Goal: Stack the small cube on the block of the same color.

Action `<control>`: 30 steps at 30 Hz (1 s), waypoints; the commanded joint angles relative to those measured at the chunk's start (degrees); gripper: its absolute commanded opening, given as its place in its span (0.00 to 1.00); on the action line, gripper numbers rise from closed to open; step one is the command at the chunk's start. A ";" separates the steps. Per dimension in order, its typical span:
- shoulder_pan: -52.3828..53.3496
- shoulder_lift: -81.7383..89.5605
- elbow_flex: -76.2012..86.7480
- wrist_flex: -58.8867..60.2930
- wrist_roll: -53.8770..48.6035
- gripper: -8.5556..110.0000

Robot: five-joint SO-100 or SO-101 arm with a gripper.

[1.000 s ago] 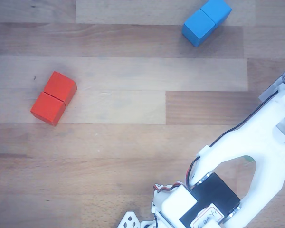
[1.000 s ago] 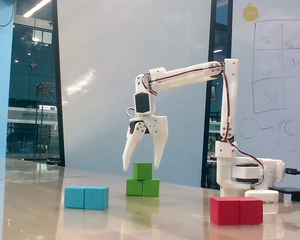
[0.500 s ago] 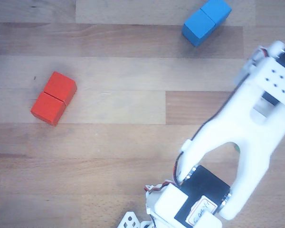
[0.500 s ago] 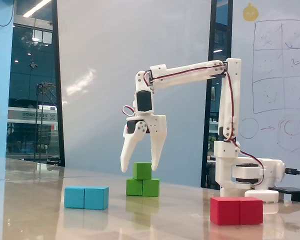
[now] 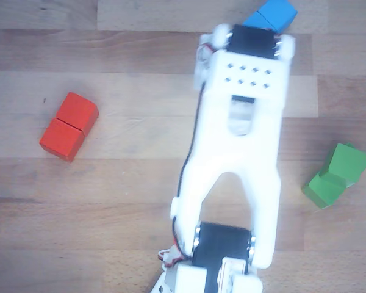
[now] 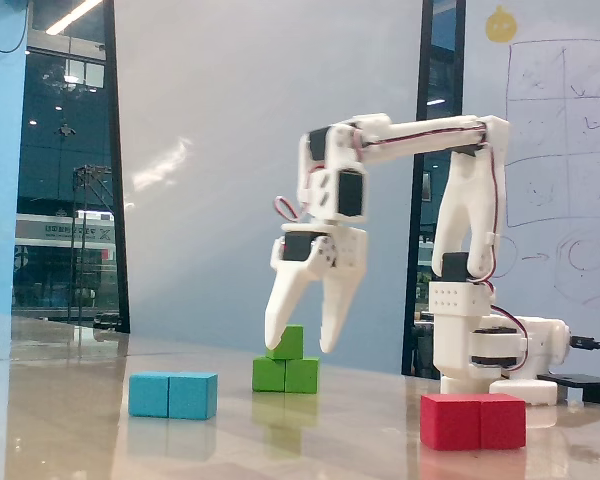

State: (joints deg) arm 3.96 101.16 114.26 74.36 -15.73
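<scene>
Where the wooden table (image 5: pixel 110 201) is seen from above in the other view, most of its left half and lower left lie bare, and open planks are also seen between the arm and the green pieces at the right edge. The white arm (image 6: pixel 450 250) is seen in the fixed view reaching from its base at the right toward the middle, with the claw (image 6: pixel 300 347) hung point-down, its two fingers spread apart and nothing held between them. The tips are seen above the table, in front of and slightly right of the green stack as that view shows it; contact with the stack cannot be told.

The red oblong block (image 5: pixel 69 126) is placed well apart at the left of the other view, and the blue oblong block (image 5: pixel 268 15) is cut by the top edge, partly hidden under the arm.

The green oblong block (image 6: pixel 286 375) is laid flat on the table, and the small green cube (image 6: pixel 290 343) is seen resting on top of it, turned askew.
</scene>
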 commanded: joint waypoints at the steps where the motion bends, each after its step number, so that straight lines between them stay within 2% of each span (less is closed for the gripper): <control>1: -3.16 11.34 9.58 -8.53 6.86 0.34; 9: -6.15 30.41 33.93 -21.45 11.07 0.34; 15: -6.15 43.42 47.20 -24.43 10.81 0.30; 24: -5.63 65.92 54.40 -15.38 11.16 0.08; 30: -5.54 86.31 58.54 -5.10 10.99 0.09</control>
State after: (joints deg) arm -1.76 175.96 172.53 65.13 -5.19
